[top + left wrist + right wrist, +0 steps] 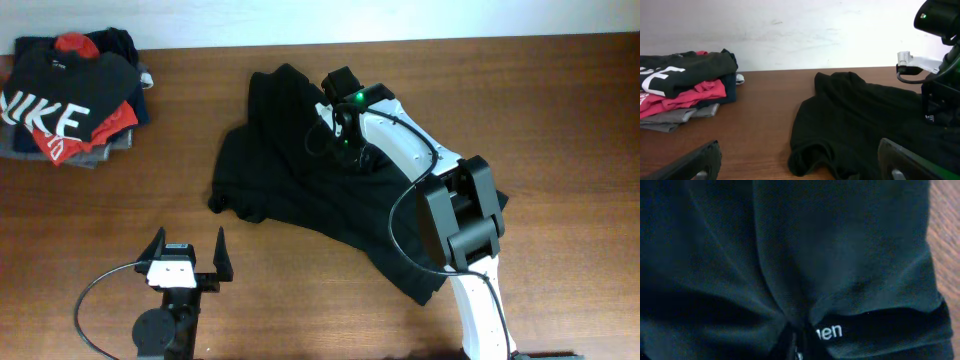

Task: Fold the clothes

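surface: brown wooden table (300, 290), backed by a plain white wall (790, 30) in the left wrist view.

item 1: plain black short-sleeved t-shirt of thin soft fabric (290, 175). it lies crumpled and unfolded, spread from the table's centre toward 4 o'clock, with one corner bunched at 12 o'clock. small white lettering (829, 331) is seen near a hem in the right wrist view.

item 2: right gripper (348, 155), lowered onto the t-shirt just 1 o'clock of centre. the jaws are closed tight on a pinch of the cloth, and creases are drawn in toward the pinch.

item 3: left gripper (188, 250), parked at 7 o'clock, well apart from the t-shirt. the jaws are spread wide and nothing is held.

item 4: stack of folded red, grey and black garments (70, 100), at 10 o'clock, untouched.

risks, as judged:
- the pinch is taken mid-panel rather than at a corner or hem, so the cloth may be raised as a bundle and not laid flat.
- how many layers are caught cannot be told, and a thin single layer may slip out under a pull.
- the far side is not pinned, so the whole t-shirt may be dragged across the table.
- the black cable loop (395, 215) hanging from the right arm over the cloth may be snagged on a fold.
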Available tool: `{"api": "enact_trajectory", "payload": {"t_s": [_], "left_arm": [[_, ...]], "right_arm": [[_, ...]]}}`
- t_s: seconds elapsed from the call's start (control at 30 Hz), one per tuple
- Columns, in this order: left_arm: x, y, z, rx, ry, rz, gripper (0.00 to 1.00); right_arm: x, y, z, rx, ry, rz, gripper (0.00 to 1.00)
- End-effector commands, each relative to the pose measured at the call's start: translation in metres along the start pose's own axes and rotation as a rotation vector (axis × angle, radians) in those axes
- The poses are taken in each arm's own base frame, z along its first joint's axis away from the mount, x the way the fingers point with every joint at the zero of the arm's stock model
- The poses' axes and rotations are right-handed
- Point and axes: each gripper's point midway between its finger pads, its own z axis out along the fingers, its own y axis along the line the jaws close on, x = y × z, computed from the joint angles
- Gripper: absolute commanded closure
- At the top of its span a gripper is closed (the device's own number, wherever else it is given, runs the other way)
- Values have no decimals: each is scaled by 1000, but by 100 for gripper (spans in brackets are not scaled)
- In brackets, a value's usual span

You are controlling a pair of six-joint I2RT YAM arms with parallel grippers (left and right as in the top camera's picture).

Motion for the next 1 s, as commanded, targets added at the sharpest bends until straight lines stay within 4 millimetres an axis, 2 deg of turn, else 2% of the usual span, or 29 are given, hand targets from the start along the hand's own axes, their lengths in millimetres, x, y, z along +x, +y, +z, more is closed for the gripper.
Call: {"api": "enact_trajectory", "payload": {"t_s": [0.0, 0.13, 0.23, 0.3, 0.43, 0.63, 0.7, 0.8, 0.87, 0.9, 0.97], "left_arm": [[1, -4, 0, 22, 2, 19, 1], [1, -4, 0, 22, 2, 19, 1], [1, -4, 0, 22, 2, 19, 1], [1, -4, 0, 22, 2, 19, 1], [1, -4, 0, 22, 2, 19, 1], [1, -4, 0, 22, 2, 19, 1], [1, -4, 0, 22, 2, 19, 1], [1, -4, 0, 22, 2, 19, 1], [1, -4, 0, 22, 2, 19, 1], [1, -4, 0, 22, 2, 19, 1], [1, -4, 0, 23, 2, 19, 1]], "right_arm": [[0, 2, 10, 4, 4, 10, 96], [-11, -10, -1, 60, -27, 52, 96], [-28, -22, -21, 113, -79, 64, 96], [-46, -43, -46, 213, -141, 82, 96], [-64, -77, -69, 344, -219, 129, 96], [-82, -134, -85, 463, -354, 248, 96], [-87, -159, -91, 484, -419, 327, 96], [-89, -194, -95, 493, -498, 409, 96], [-86, -211, -93, 475, -523, 450, 96], [-83, -218, -92, 467, -526, 461, 92], [-75, -230, -89, 451, -519, 483, 52]]}}
